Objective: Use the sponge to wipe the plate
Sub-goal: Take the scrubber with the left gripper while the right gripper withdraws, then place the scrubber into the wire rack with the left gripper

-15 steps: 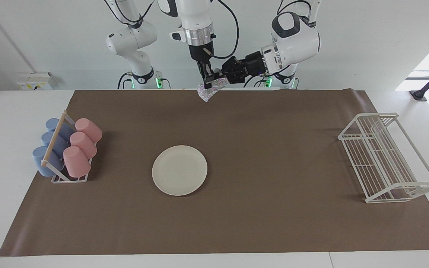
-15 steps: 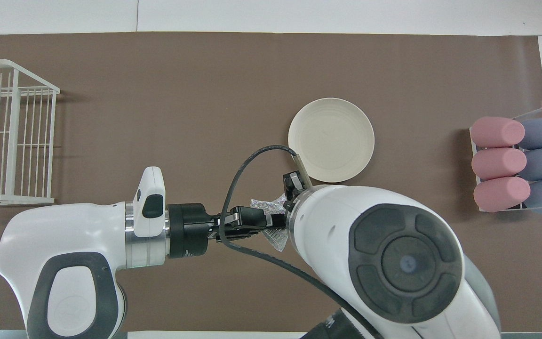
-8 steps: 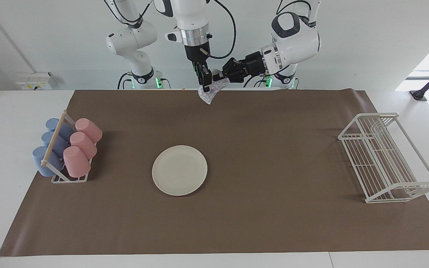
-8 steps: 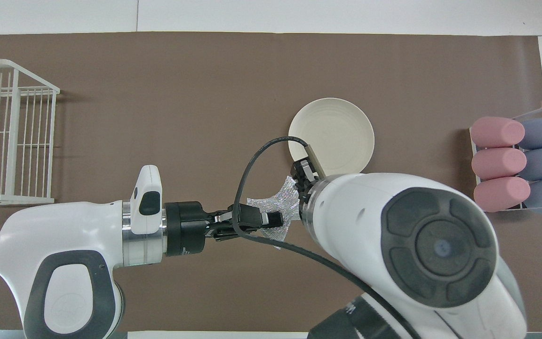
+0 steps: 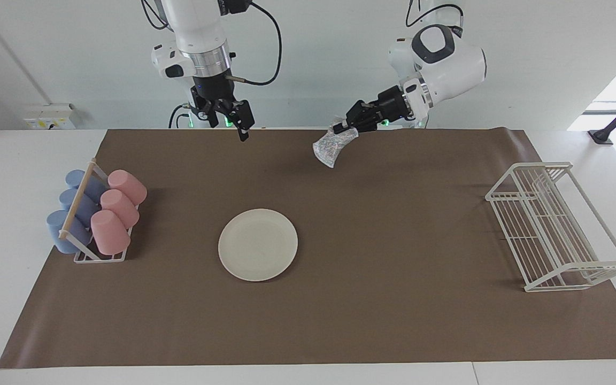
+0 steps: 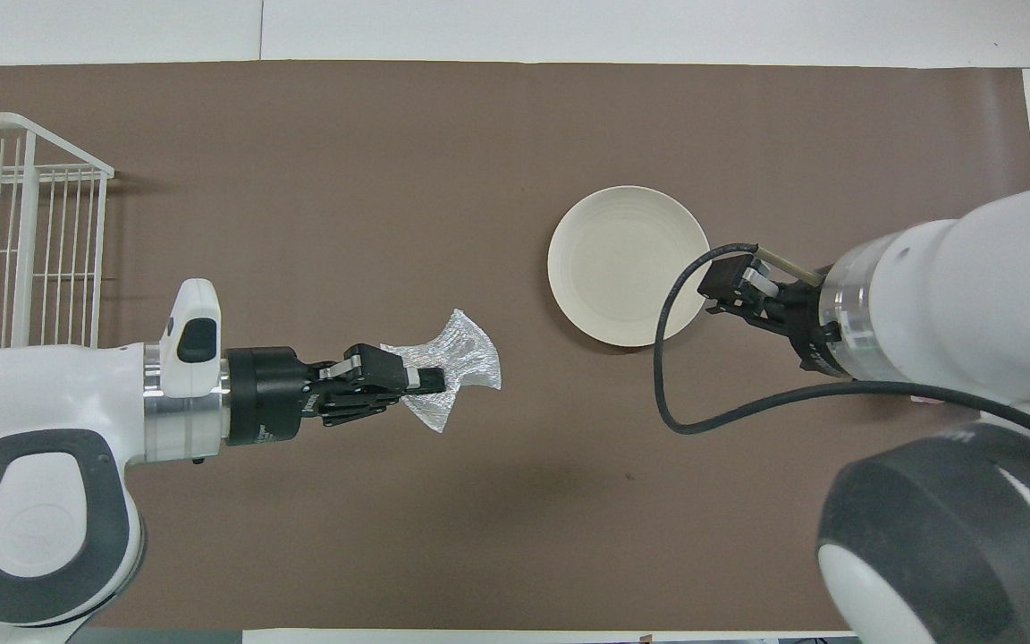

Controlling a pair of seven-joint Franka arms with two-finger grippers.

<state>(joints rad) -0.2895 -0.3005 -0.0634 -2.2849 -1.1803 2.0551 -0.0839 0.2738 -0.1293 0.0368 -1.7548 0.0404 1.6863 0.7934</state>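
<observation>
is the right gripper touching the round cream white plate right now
Apart. The facing view shows the right gripper raised, empty, bare brown mat between it and the round cream-white plate.

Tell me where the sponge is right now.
The sponge hangs in the left pincer, up over the brown mat, clear of the plate.

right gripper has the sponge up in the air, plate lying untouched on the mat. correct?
Wrong arm. The facing view shows the left gripper shut on the sponge, up over the mat; the right gripper holds nothing. The rest stands: the plate lies untouched on the mat.
</observation>
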